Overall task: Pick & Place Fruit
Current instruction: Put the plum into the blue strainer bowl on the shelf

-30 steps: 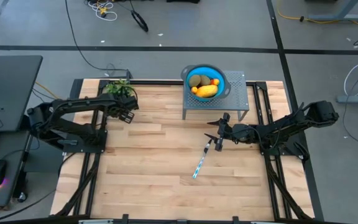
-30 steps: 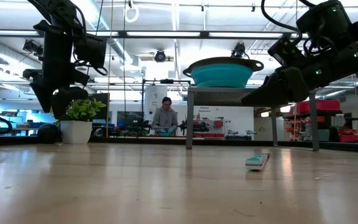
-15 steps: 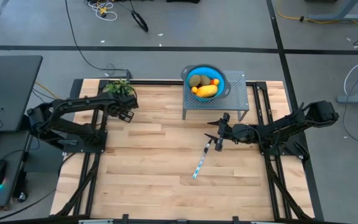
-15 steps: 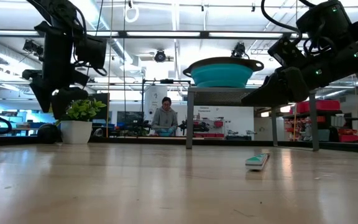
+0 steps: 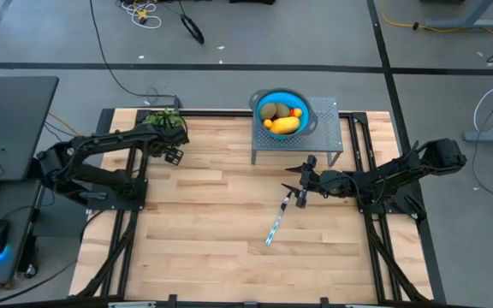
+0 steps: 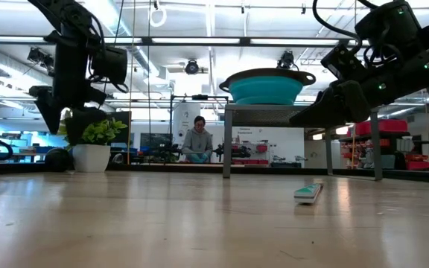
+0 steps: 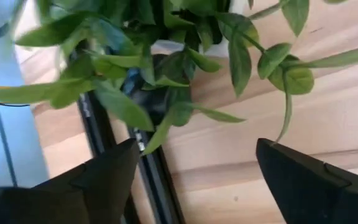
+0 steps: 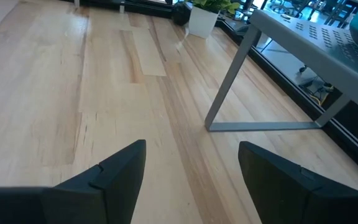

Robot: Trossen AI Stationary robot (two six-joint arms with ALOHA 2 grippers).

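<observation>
Left gripper (image 5: pixel 172 155) is up in the air at the far left corner of the table (image 5: pixel 221 222), right over the green potted plant (image 5: pixel 164 121). Its fingers are spread wide with nothing between them, and in the left wrist view you just see leaves (image 7: pixel 166 68) filling most of the shot, with the pot's white rim underneath and the table's edge rail running past. In the low view that arm hangs just above the plant (image 6: pixel 95 132) in its white pot. Right gripper (image 5: pixel 301 183) sits at about the same height, near the middle-right of the table, also spread apart and holding nothing; its wrist view looks across bare wood toward one leg of the small grey metal stand (image 8: pixel 225 87). The slim silver-blue utensil (image 5: pixel 276 222) lies flat on the wood, and its upper end is well below the right gripper's tips, so they don't touch. The fruit (image 5: pixel 281 118) is all sitting in the blue bowl (image 5: pixel 261 99) on top of the grey stand (image 5: pixel 325 115) at the far side of the table: a yellow-orange oblong piece in front, two olive-brown ovals behind it, plus a small orange-red bit. Both grippers are well apart from the bowl. A person (image 6: pixel 197 141) is seated way back in the room behind the table.
</observation>
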